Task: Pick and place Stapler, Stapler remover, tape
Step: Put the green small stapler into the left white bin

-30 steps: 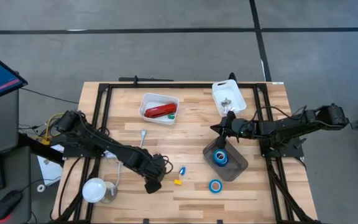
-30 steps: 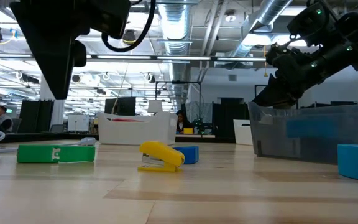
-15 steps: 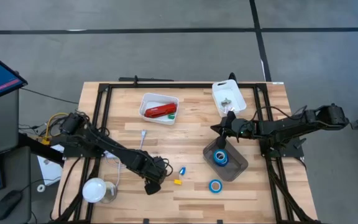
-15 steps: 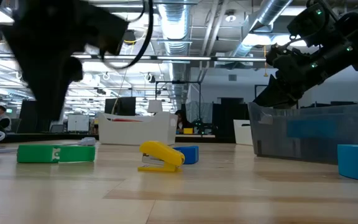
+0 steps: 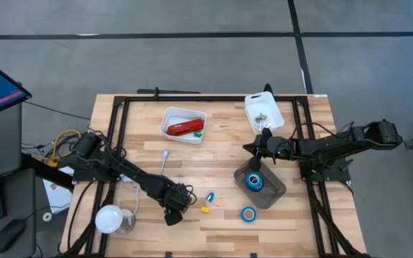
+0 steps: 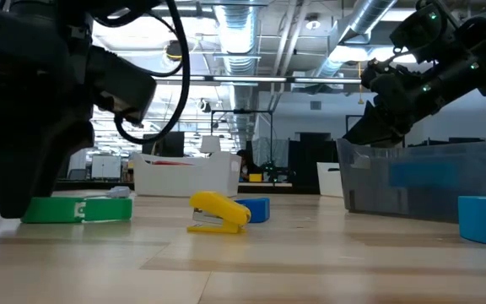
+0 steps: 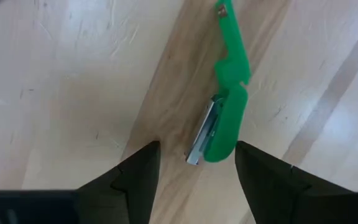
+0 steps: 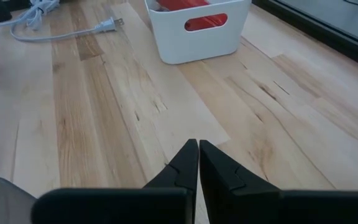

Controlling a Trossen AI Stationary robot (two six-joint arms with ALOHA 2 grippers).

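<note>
A flat green staple remover with a metal tip (image 7: 225, 112) lies on the table; it also shows in the low view (image 6: 78, 209). My left gripper (image 7: 194, 168) is open, low over it, one finger on either side of its metal end without touching; it stands near the front edge (image 5: 172, 215). The red stapler (image 5: 184, 127) lies in a white bin (image 5: 171, 115). Two blue tape rolls lie in a grey bin (image 5: 272, 192), another (image 5: 248, 213) on the table. My right gripper (image 8: 199, 152) is shut and empty over the grey bin's far left corner (image 5: 255, 162).
A small yellow piece (image 5: 204, 209) and a small blue piece (image 5: 210, 196) lie just right of my left gripper. A second white bin (image 5: 264, 111) stands at the far right. A white round object (image 5: 109, 218) and a white cord (image 5: 165, 154) lie at the left.
My left gripper has gone down to the table and a little toward the table's left edge, onto the green staple remover, and its open fingers now stand around the remover's metal end. The right arm and the other things have kept still.
</note>
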